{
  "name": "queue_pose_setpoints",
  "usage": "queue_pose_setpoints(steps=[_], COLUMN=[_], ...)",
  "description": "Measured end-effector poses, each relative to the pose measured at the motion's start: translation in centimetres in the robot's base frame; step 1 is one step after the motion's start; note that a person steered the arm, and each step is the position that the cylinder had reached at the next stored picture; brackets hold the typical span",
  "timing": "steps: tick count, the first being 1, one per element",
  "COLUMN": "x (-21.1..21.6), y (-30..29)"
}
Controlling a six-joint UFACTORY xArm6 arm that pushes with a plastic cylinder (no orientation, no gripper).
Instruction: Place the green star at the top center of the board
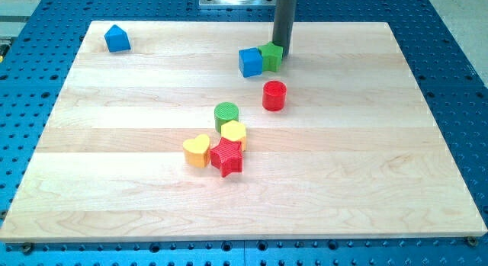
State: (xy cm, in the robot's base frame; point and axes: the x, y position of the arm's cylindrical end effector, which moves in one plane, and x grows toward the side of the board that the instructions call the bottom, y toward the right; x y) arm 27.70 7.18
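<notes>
The green star (271, 57) sits near the view's top centre of the wooden board (114, 182), touching a blue cube (249, 62) on its left. My tip (280, 48) comes down from the view's top and stands just at the star's upper right edge, touching or almost touching it.
A red cylinder (274, 95) lies below the star. A green cylinder (226, 113), a yellow block (234, 133), a yellow heart (197, 150) and a red star (226, 157) cluster at the board's middle. A blue house-shaped block (117, 39) is at the top left.
</notes>
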Motion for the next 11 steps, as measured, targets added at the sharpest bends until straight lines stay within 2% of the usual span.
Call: queue_pose_setpoints(steps=[1,2,3,4,5,6,7,8,9,10,11], x=[2.3,5.0,4.8,1.7,2.0,7.7,6.0,3.2,4.8,4.0,0.8], y=[6.3,10.2,4.7,0.0,-3.6,-3.9,-8.6,-7.9,-9.1,-5.5,-5.2])
